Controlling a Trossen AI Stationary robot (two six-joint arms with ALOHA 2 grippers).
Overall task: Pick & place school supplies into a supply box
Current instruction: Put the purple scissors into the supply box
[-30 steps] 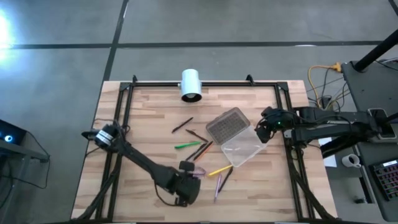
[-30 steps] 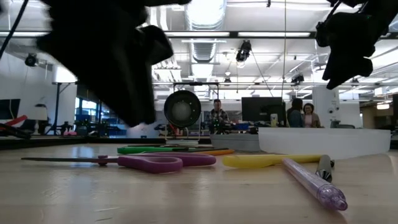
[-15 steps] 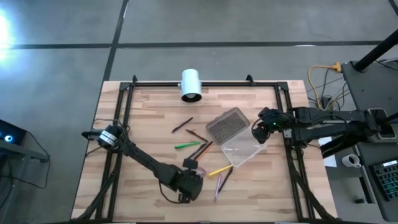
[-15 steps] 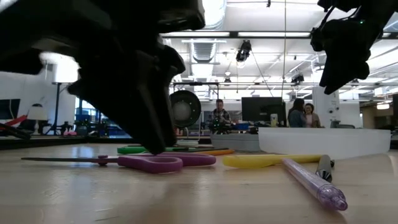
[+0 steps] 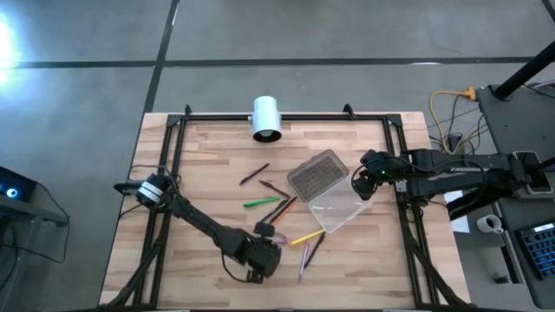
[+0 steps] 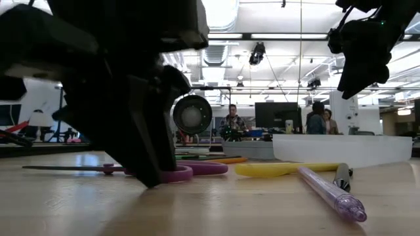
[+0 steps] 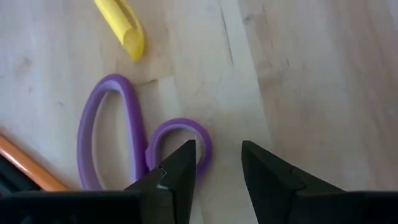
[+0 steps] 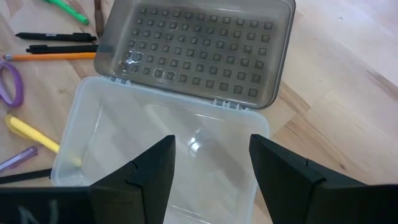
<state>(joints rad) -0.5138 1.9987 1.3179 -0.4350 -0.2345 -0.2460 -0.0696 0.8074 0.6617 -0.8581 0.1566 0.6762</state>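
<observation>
Purple-handled scissors (image 7: 112, 137) lie flat on the table, blades toward the left edge in the low view (image 6: 65, 168). My left gripper (image 7: 219, 155) is open and points down at the handle; one finger stands over the small loop (image 7: 186, 127), the other outside it. In the low view a fingertip (image 6: 154, 178) reaches table level beside the handle. The clear supply box (image 5: 340, 208) sits open with its grey lid (image 8: 199, 56) folded back. My right gripper (image 8: 211, 149) hangs open above the box. Yellow (image 5: 305, 237), purple (image 5: 303, 258), green (image 5: 260, 202) and dark pens lie between. My left gripper comes at the scissors' small handle loop (image 7: 206, 144) from above, pointing down, with the loop's outer rim in the gap between its open fingers. Whether a finger touches the rim, I cannot tell.
A white cylinder (image 5: 266, 117) lies at the far edge. An orange pencil (image 7: 25, 162) and dark pens (image 5: 279, 208) lie beside the scissors. A dark frame (image 5: 173, 156) runs along the table's sides. People stand in the room beyond the table.
My left gripper has come down to table level and moved slightly toward the far edge, onto the scissors' handle. My right gripper has stayed almost still, over the box. The scissors and pens have not moved.
</observation>
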